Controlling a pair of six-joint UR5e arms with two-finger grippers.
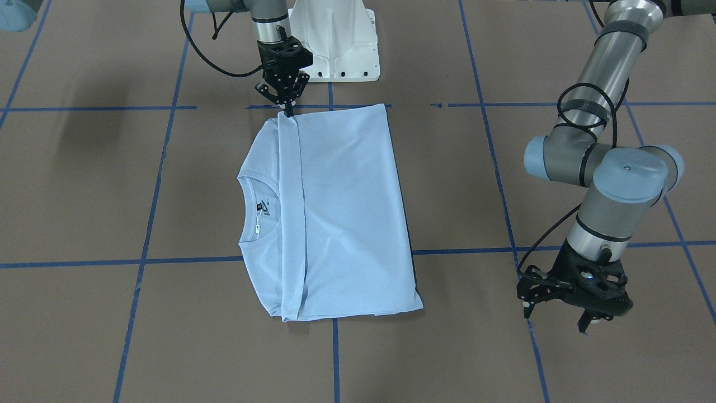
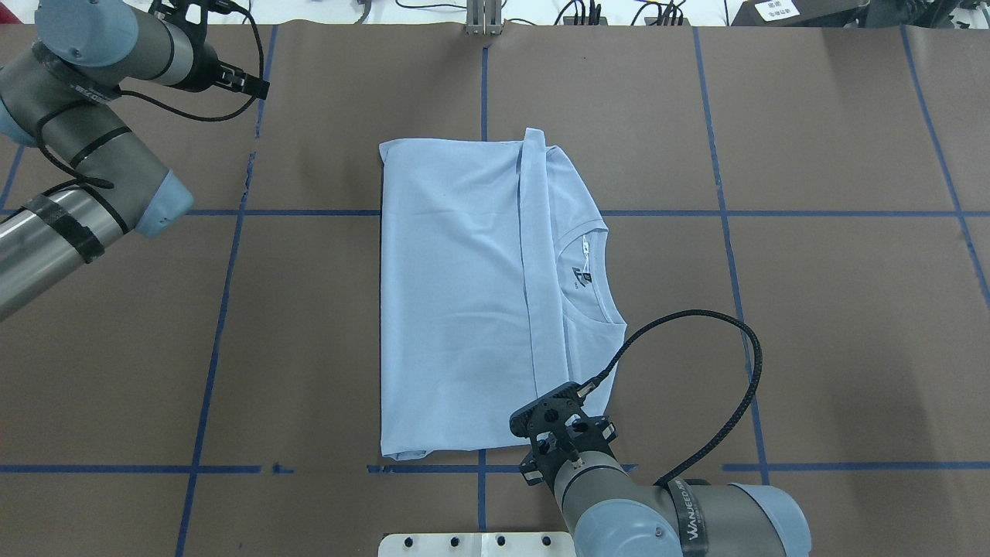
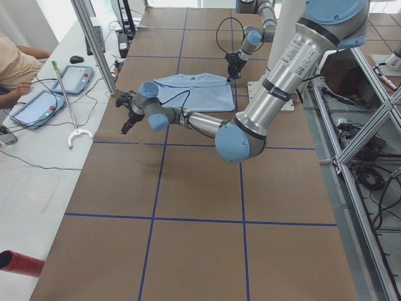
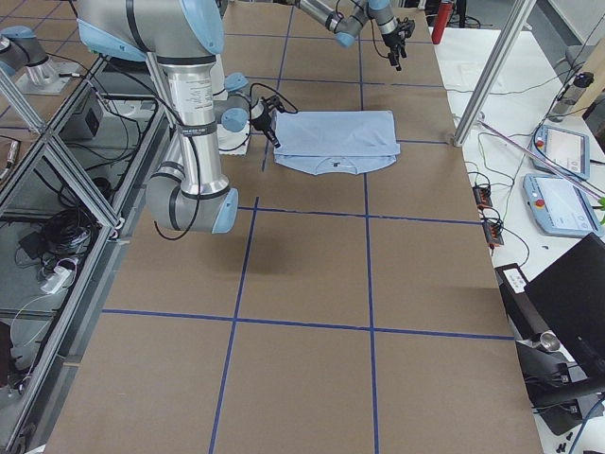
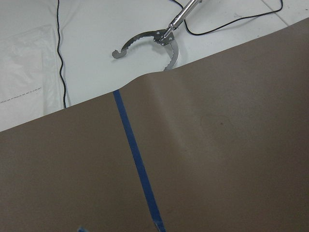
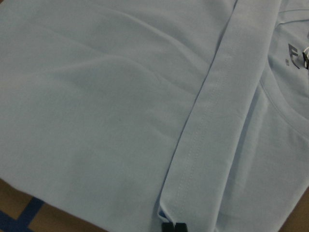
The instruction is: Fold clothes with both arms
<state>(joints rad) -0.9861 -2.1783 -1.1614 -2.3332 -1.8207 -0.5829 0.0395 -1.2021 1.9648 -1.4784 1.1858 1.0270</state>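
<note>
The light blue T-shirt [image 1: 347,212] lies flat in the middle of the table, its lower half folded up so the hem band [image 2: 530,271] runs just short of the round neck and label [image 2: 582,272]. My right gripper [image 1: 288,111] is shut on the near end of that hem, at the shirt's edge towards the robot base. In the right wrist view its dark fingertips [image 6: 174,226] pinch the hem band. My left gripper [image 1: 555,319] hangs open over bare table on the far side, well away from the shirt, with nothing between its fingers.
The white pedestal base [image 1: 335,45] stands just behind the right gripper. Blue tape lines cross the brown table cover. Beyond the far table edge lie a metal grabber claw [image 5: 154,41] and tablets [image 3: 37,103], with a person's arm [image 3: 15,66] beside them.
</note>
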